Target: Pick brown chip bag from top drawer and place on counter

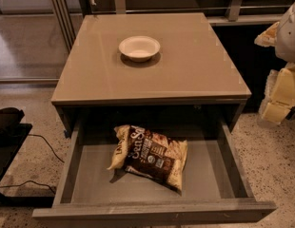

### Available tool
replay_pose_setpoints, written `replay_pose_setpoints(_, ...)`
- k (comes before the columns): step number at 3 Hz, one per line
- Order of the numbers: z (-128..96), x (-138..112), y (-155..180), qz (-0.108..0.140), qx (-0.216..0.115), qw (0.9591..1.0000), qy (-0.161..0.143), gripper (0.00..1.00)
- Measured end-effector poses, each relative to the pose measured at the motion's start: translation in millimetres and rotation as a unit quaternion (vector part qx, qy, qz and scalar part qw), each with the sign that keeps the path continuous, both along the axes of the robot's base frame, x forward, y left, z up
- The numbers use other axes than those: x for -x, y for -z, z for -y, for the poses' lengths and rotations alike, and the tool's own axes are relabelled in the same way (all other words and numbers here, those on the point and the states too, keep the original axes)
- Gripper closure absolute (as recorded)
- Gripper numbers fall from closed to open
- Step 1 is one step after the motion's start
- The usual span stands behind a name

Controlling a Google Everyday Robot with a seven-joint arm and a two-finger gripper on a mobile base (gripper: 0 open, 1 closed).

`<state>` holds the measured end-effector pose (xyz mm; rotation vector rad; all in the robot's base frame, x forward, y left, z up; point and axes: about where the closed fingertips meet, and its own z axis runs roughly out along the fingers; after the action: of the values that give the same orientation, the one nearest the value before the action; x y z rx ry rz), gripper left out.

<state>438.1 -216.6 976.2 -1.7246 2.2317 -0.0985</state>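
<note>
While the brown chip bag (152, 158) lies crumpled in the open top drawer (209, 179), the gripper (280, 99) hangs right of the counter (195, 65), without the bag; it is fully open. Reaching in risks clipping the counter's overhang or slipping off crinkled foil.

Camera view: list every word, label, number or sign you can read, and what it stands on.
Crinkled dark-brown chip bag in the open grey top drawer: white script lettering, too blurred to read.
Its small green round mark: too small to read.
Round white bowl, glossy tan counter, cream gripper at the right edge: no text.
</note>
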Motion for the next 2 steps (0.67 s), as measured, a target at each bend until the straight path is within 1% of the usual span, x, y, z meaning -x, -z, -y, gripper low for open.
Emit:
replay_pose_setpoints(1, -2.1, -0.4, 1.4, 0.005, -0.004, 1.0000, -0.001, 0.00)
replay_pose_setpoints(2, -1.9, -1.5, 24.7, 0.012, -0.045, 0.9989, -0.003, 0.00)
